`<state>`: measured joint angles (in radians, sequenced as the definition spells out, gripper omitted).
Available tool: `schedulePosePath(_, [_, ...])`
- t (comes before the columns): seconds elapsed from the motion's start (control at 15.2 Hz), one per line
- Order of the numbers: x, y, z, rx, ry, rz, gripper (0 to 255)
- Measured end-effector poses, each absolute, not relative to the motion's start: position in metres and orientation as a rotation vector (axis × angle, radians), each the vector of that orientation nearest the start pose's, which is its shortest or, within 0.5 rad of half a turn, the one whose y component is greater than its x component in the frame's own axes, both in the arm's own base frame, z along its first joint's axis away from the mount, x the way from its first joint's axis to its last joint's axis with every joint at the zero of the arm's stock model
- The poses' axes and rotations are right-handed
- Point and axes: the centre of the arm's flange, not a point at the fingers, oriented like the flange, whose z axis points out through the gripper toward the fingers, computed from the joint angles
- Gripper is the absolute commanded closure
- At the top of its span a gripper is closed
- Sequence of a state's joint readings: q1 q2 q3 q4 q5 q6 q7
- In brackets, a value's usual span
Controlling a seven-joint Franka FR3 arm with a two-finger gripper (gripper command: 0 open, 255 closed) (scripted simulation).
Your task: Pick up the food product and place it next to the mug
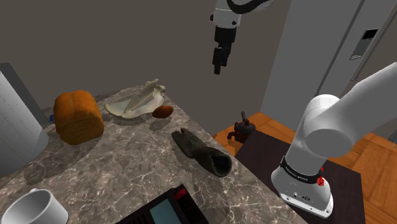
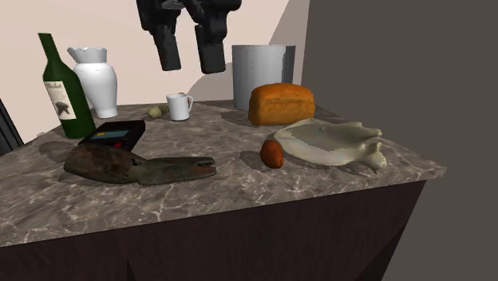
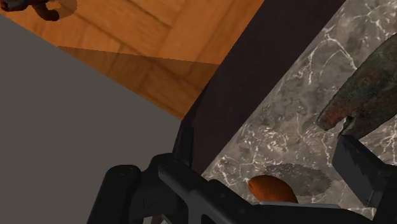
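Hanging high over the marble counter [image 1: 127, 172], the black gripper [image 1: 218, 69] held its two fingers spread apart, with nothing between them. Well below it lay the small reddish-brown food piece [image 1: 163, 112], near the counter's edge and just beside a pale shell-shaped dish [image 1: 132, 102]; whether the two touched could not be told. In the wrist view the piece [image 3: 270, 189] showed low between the fingers. An orange-brown loaf [image 2: 281, 104] stood beyond the dish. A dark, worn boot-like thing [image 2: 136, 168] lay near the counter's edge. The white mug [image 2: 179, 106] stood well apart from the food piece, near a green bottle [image 2: 64, 88].
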<state>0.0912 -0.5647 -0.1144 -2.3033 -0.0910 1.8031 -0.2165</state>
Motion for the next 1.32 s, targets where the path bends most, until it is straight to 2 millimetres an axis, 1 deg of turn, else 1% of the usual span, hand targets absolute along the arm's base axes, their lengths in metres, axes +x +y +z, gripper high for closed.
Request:
schedulePosePath(0.26, [0.428,-0.019,0.526,-3.098,-0.504,-0.091,0])
schedulePosePath(0.46, [0.458,-0.016,0.505,-3.051,-0.608,-0.091,0])
schedulePosePath(0.73, [0.503,-0.005,0.474,-2.984,-0.743,-0.089,0])
schedulePosePath(0.79, [0.512,-0.001,0.465,-2.966,-0.776,-0.088,0])
schedulePosePath(0.86, [0.521,0.006,0.461,-2.947,-0.810,-0.086,0])
schedulePosePath(0.92, [0.532,0.007,0.453,-2.929,-0.840,-0.087,0])
schedulePosePath(1.06, [0.552,0.022,0.436,-2.891,-0.906,-0.086,0])
schedulePosePath(1.19, [0.571,0.030,0.424,-2.851,-0.969,-0.084,0])
schedulePosePath(1.32, [0.587,0.044,0.409,-2.810,-1.031,-0.083,0])
